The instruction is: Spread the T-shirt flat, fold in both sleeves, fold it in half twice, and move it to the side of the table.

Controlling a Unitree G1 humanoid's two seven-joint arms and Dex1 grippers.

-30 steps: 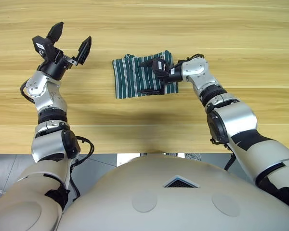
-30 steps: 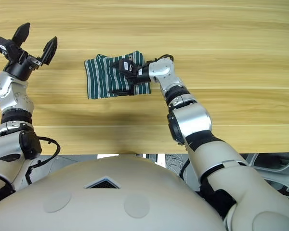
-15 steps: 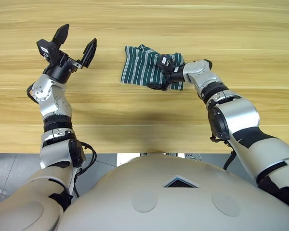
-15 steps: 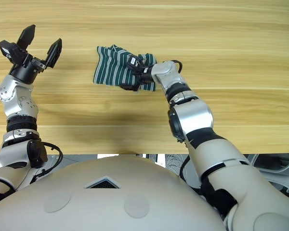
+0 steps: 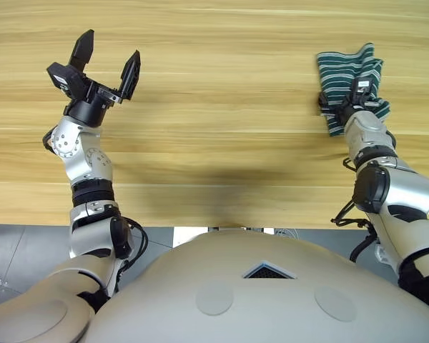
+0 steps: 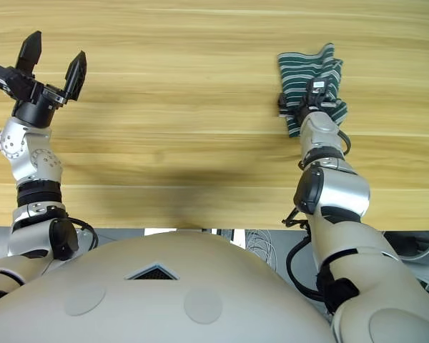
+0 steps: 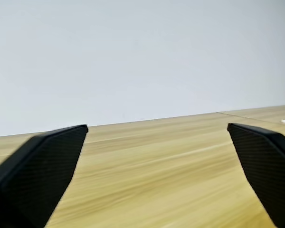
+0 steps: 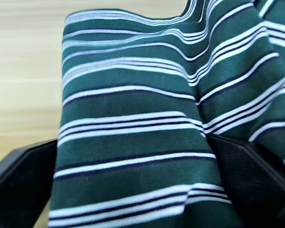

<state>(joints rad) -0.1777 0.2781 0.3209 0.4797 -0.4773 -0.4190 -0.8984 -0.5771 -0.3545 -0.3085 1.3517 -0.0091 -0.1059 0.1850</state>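
Your right claw (image 5: 355, 89) is clenched on the folded T-shirt (image 5: 343, 66), with striped cloth bunched between its fingers; the bundle sits far to the right on the bench (image 5: 222, 107). Your left claw (image 5: 102, 63) is released, fingers wide, raised over the bench's left part, well apart from the cloth. The shirt looks light, soft and limp; dragged, its folds would likely slump, so pinch through all layers. Bare wood lies between the arms; the right edge is out of sight.
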